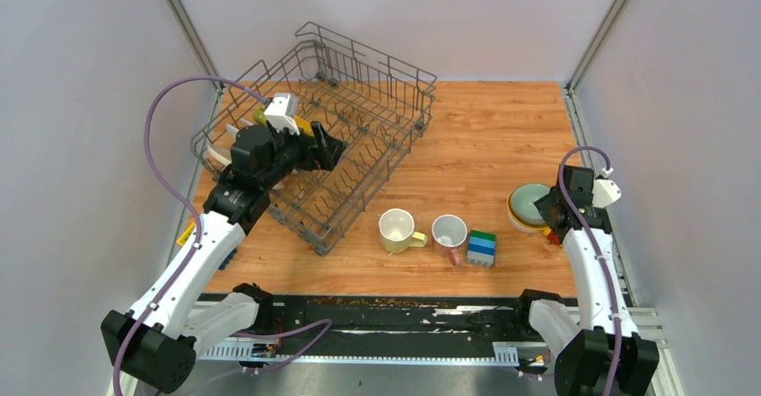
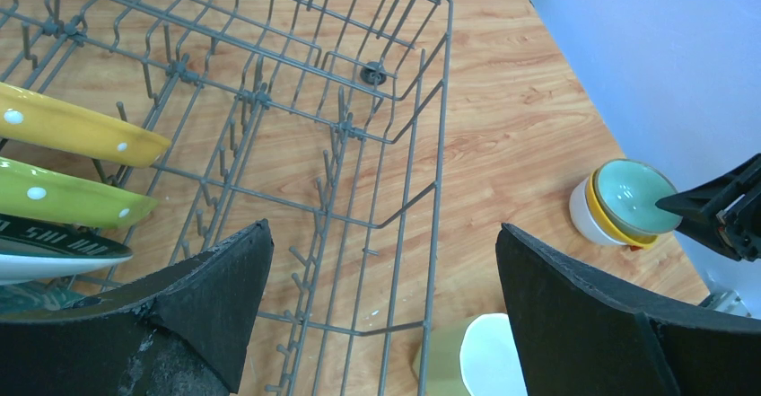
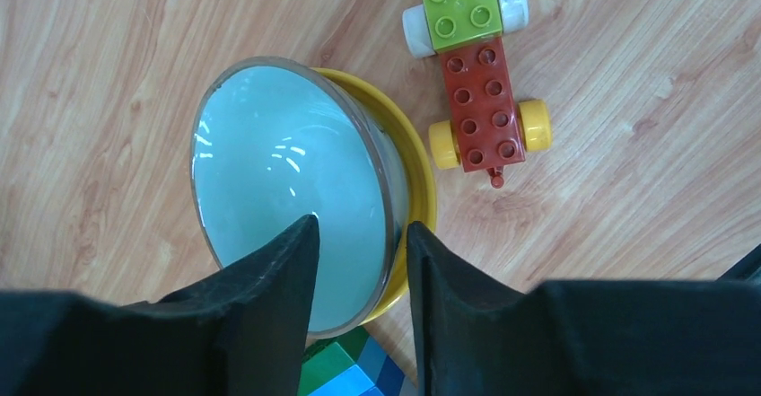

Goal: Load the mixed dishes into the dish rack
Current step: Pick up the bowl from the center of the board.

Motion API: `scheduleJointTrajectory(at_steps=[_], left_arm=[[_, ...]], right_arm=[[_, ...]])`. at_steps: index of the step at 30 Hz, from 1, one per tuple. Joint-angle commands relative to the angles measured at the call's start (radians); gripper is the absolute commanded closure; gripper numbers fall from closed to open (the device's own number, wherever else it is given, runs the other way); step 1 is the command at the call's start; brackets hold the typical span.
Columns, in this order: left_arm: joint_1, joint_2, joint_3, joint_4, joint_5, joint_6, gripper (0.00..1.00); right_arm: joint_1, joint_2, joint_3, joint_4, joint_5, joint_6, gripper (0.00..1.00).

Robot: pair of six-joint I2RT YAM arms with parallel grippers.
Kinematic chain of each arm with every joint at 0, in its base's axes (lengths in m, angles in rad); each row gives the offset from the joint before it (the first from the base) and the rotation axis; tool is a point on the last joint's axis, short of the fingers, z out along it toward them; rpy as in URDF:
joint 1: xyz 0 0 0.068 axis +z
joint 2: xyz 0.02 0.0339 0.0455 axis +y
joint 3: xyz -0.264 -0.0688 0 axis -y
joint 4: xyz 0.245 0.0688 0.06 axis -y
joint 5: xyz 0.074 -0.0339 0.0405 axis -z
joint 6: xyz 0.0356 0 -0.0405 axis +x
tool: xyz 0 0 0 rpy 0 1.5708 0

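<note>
Wire, grey metal, bent into a large dish rack (image 1: pixel 377 145) with upright tines and raised sides, set at an angle on the far left of the wooden table (image 1: pixel 502 127). At its left end, on edge between the tines: a yellow ceramic plate with white dots (image 2: pixel 81 131), a green dotted plate (image 2: pixel 72 194) and a plate with a dark patterned rim (image 2: pixel 54 248). Above the rack's middle, the left gripper (image 1: pixel 336 149), jaws spread wide, nothing between them but bare wires below. Well apart, at the right edge of the table, nested bowls: a pale green bowl (image 3: pixel 287 171) tilted inside a yellow-orange bowl (image 3: pixel 420 180), with a white bowl (image 2: pixel 581 216) under both. On that stack, the right gripper (image 3: pixel 359 234), jaws about half apart and astride the green bowl's rim, one finger inside, the other outside over the yellow rim; no firm pinch to be made out. Just beside the bowls, a toy car of red and green bricks (image 3: pixel 471 73) with yellow and white wheels. Between bowls and rack, towards the near edge: a pale yellow mug (image 1: pixel 396 230) and a white mug with pink handle (image 1: pixel 450 233), both upright, and just beside the latter a stack of green and blue toy blocks (image 1: pixel 481 247).
</note>
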Motion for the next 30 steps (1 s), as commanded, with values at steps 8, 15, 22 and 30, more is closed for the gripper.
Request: scheduleJointTrajectory(at_steps=[8,15,22,30], left_arm=[[-0.002,0.016,0.009,0.032,0.018,0.006,0.00],[-0.002,0.037,0.011,0.036,0.028,0.000,0.00],[-0.002,0.043,0.013,0.035,0.038,-0.011,0.00],[-0.002,0.047,0.016,0.031,0.043,-0.014,0.00]], right_arm=[[-0.004,-0.008,-0.027,0.078,-0.029,-0.027,0.70],[-0.004,-0.008,-0.047,0.104,-0.044,-0.046,0.72],[-0.004,-0.008,-0.047,0.120,-0.056,-0.060,0.88],[-0.004,-0.027,-0.030,0.120,-0.057,-0.073,1.00]])
